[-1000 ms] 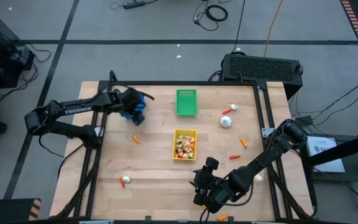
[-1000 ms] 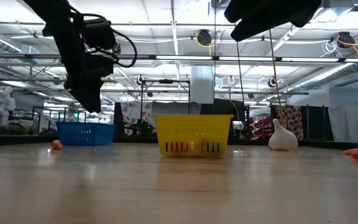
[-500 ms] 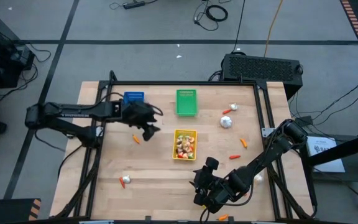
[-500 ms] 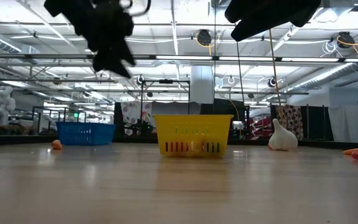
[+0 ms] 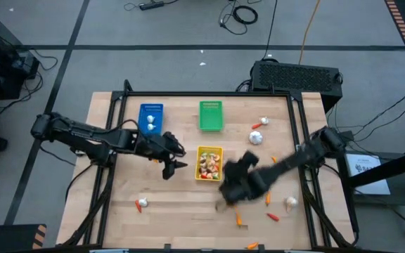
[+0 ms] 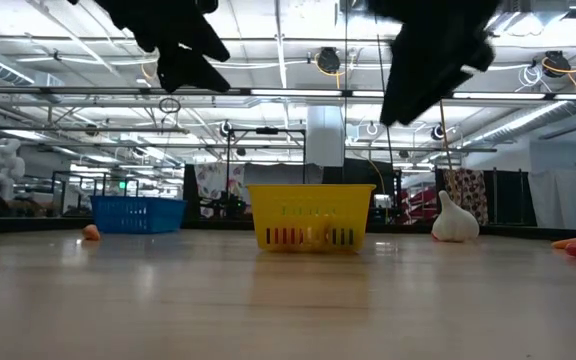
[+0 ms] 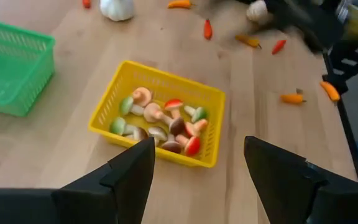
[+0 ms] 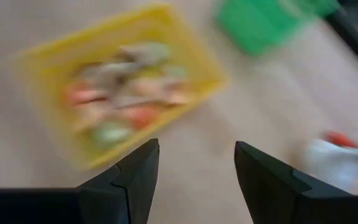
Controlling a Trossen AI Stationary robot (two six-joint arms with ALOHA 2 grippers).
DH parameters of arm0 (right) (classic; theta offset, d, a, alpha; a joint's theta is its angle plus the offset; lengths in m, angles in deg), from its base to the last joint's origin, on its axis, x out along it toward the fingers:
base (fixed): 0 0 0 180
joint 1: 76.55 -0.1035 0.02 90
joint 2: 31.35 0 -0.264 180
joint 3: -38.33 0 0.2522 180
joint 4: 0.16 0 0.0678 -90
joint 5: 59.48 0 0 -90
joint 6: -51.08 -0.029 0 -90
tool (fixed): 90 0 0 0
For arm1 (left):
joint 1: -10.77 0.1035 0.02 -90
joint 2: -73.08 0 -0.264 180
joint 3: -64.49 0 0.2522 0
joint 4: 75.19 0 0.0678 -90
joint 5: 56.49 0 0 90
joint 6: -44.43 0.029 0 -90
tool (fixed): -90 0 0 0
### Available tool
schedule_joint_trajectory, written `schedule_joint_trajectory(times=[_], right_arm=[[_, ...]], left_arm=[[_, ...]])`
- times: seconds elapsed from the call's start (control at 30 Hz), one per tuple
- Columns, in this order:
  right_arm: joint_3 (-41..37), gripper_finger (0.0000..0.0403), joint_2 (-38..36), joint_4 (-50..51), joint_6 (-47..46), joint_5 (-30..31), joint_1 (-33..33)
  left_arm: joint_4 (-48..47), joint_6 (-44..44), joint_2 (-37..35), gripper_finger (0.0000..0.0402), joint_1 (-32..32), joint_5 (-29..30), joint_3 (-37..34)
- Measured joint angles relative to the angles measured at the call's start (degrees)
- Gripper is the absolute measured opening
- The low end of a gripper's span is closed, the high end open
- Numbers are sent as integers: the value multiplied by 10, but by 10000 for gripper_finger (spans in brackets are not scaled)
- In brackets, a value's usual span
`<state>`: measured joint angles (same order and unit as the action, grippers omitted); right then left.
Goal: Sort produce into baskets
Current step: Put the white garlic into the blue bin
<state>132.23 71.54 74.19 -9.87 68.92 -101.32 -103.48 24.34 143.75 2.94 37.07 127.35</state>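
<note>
right gripper (image 5: 225, 191) hovering fingers apart, empty, just right of yellow basket (image 5: 209, 150) | left gripper (image 5: 176, 157) gaping, empty, left of it | produce (image 7: 160, 121) lying inside | blue basket (image 5: 150, 117), green basket (image 5: 211, 116) sitting beyond

Three baskets (image 5: 210, 163) stand on the table (image 5: 181, 204): two side by side at the far edge, one in the middle. Loose produce (image 5: 256, 138) lies mostly on the right.

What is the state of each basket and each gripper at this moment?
yellow basket: upright, filled with mixed toy mushrooms.
blue basket: upright, holds white pieces.
green basket: upright, looks empty.
left gripper: open, empty, beside the yellow basket.
right gripper: open, empty, near the yellow basket.
</note>
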Motion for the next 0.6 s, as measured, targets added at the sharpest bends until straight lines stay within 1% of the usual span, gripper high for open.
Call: schedule_joint_trajectory(times=[0.1,0.17,0.23,0.27,0.33,0.43,0.5,0.6], right_arm=[[0,201,-21,91,-7,-39,91],[0,201,-33,159,12,-62,158],[0,201,-43,203,29,-69,225],[-1,201,-50,209,42,-67,258],[-8,201,-71,197,81,-67,324],[-36,201,-100,147,122,-84,414],[-61,201,-115,117,130,-85,462],[-102,201,-131,83,144,-118,513]], left_arm=[[4,0,16,254,-22,11,0],[5,0,28,254,-35,11,0],[14,5,36,254,-48,11,0],[18,12,40,254,-56,11,0],[28,26,44,254,-71,11,0],[37,40,47,254,-89,11,0],[38,47,47,254,-98,14,0],[37,64,47,254,-107,15,0]])
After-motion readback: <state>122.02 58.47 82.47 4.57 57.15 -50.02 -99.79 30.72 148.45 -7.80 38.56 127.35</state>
